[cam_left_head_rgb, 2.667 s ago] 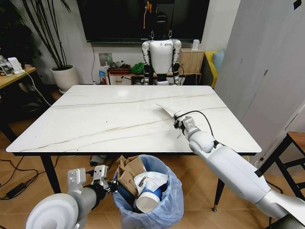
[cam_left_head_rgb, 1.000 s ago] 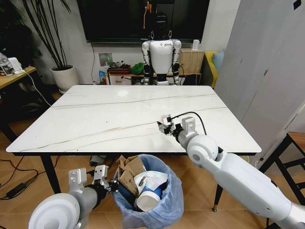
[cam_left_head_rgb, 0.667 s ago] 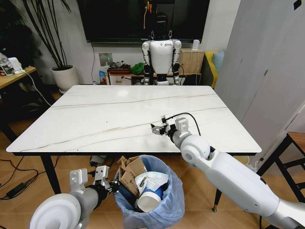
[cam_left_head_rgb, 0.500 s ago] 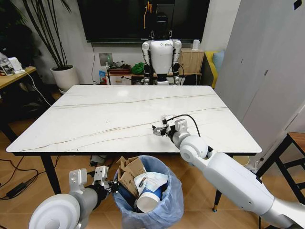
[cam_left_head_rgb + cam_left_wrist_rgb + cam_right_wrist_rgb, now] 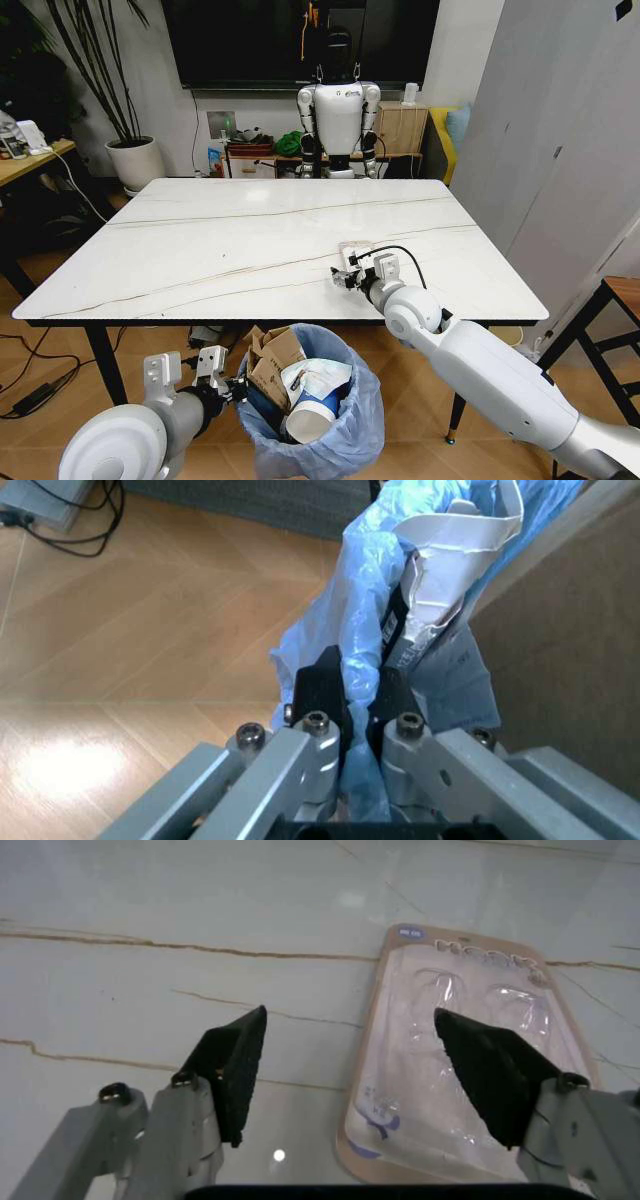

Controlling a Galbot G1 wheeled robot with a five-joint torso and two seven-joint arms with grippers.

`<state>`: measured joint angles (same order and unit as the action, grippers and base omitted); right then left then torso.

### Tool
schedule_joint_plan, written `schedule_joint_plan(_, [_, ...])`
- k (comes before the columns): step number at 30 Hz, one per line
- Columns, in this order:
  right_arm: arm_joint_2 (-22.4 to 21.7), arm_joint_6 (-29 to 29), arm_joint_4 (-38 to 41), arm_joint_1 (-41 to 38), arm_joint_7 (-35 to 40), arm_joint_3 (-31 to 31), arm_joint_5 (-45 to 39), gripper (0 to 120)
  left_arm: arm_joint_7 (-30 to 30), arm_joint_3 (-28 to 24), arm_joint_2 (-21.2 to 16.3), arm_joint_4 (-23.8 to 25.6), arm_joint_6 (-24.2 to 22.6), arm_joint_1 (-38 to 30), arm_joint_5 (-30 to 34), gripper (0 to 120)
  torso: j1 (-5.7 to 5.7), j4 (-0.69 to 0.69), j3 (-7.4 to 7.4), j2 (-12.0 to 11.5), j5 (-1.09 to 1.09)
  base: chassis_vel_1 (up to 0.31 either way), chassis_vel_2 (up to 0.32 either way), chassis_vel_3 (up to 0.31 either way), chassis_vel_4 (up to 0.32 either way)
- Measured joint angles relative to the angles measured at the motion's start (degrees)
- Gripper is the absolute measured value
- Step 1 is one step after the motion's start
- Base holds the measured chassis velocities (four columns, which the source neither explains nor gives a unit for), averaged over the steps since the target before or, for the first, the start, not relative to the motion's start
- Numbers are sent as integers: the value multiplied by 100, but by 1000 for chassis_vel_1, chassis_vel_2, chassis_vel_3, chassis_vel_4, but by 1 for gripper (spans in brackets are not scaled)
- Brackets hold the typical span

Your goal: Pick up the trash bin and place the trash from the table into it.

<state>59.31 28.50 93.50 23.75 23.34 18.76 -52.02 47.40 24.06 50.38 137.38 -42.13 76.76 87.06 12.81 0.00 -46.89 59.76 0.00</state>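
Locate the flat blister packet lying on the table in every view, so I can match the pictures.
Head view: the packet lies flat on the table, just beyond the right claw.
Left wrist view: not in it; the left claw grips the trash bin's blue bag.
Right wrist view: packet lies on the marble under the open claw.
Shared landmark: the brown veins in the marble.

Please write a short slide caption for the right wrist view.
Open right gripper above a clear packet lying flat on the table.
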Motion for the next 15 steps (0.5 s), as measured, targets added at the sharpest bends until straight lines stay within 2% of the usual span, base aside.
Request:
schedule_joint_plan(5, [-24,-7,-5,3,-12,-7,1,41,-3,23,4,5,0,6,9,0,0,0,0,0,0,0,0,0,0])
schedule_joint_plan(7, [-34,-10,-6,11,-14,-11,18,37,-6,24,6,6,0,7,9,0,0,0,0,0,0,0,0,0,0])
schedule_joint_plan(12, [-67,-12,83,18,2,-30,48,39,-22,29,-8,8,0,1,11,0,0,0,0,0,0,0,0,0,0])
schedule_joint_plan(14, [-82,16,249,18,93,-32,-34,51,-40,30,-16,7,0,-14,11,0,0,0,0,0,0,0,0,0,0])
schedule_joint_plan(15, [-82,22,282,18,121,-31,-62,52,-43,28,-17,7,0,-20,11,0,0,0,0,0,0,0,0,0,0])
